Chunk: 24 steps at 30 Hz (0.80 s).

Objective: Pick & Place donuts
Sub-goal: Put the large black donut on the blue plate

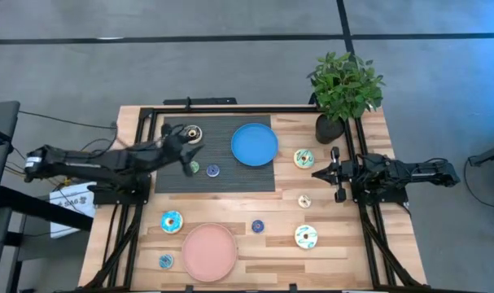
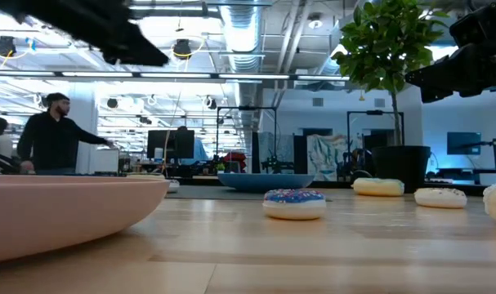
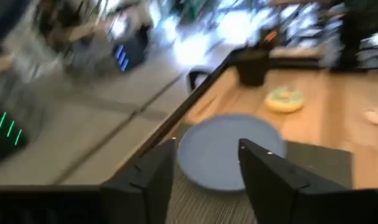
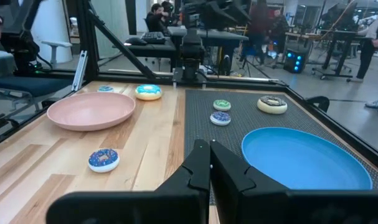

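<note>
Mat: brown donut [image 1: 193, 134] beside left gripper [image 1: 184, 154].

Robotics lab, exposed ducts [image 2: 256, 33], monitors [image 2: 172, 144]

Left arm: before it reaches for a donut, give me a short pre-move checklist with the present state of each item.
1. Left tool empty, fingers apart: ok, wrist view shows nothing between them.
2. Target in reach: ok, dark brown donut lies beside the tool on the mat.
3. Blue plate free to receive: ok, nothing on it.
4. Pink plate free: ok.
5. Right tool out of the way: ok, shut, at the table's right side.
6. Exact height above the mat: cannot tell.
</note>
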Available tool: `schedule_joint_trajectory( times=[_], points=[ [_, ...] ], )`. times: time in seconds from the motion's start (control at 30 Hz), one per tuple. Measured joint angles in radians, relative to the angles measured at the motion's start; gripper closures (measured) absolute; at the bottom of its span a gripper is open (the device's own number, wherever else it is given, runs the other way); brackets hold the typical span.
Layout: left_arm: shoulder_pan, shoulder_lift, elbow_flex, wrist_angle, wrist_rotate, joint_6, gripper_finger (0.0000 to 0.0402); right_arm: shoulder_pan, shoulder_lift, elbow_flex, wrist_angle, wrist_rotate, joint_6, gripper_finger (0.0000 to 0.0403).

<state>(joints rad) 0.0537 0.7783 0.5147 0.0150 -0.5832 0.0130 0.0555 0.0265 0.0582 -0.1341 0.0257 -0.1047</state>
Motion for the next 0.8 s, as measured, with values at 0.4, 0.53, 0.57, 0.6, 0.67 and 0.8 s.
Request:
schedule_joint_trajectory(
  times=[0.4, 0.53, 0.57, 0.6, 0.67, 0.8],
  points=[
    [0.361, 0.562, 0.626, -0.935, 0.151, -0.603, 0.0133, 0.0, 0.0, 0.0, 0.0, 0.0, 0.0, 0.0403],
    [0.5, 0.642, 0.641, -0.963, 0.281, -0.565, 0.0127, 0.0, 0.0, 0.0, 0.0, 0.0, 0.0, 0.0403],
    [0.531, 0.654, 0.641, -0.962, 0.29, -0.555, 0.0126, 0.0, 0.0, 0.0, 0.0, 0.0, 0.0, 0.0403],
    [0.558, 0.666, 0.641, -0.96, 0.292, -0.547, 0.0126, 0.0, 0.0, 0.0, 0.0, 0.0, 0.0, 0.0403],
    [0.613, 0.684, 0.641, -0.957, 0.292, -0.523, 0.0126, 0.0, 0.0, 0.0, 0.0, 0.0, 0.0, 0.0403],
    [0.715, 0.719, 0.641, -0.929, 0.353, -0.473, 0.0126, 0.0, 0.0, 0.0, 0.0, 0.0, 0.0, 0.0403]
  ],
)
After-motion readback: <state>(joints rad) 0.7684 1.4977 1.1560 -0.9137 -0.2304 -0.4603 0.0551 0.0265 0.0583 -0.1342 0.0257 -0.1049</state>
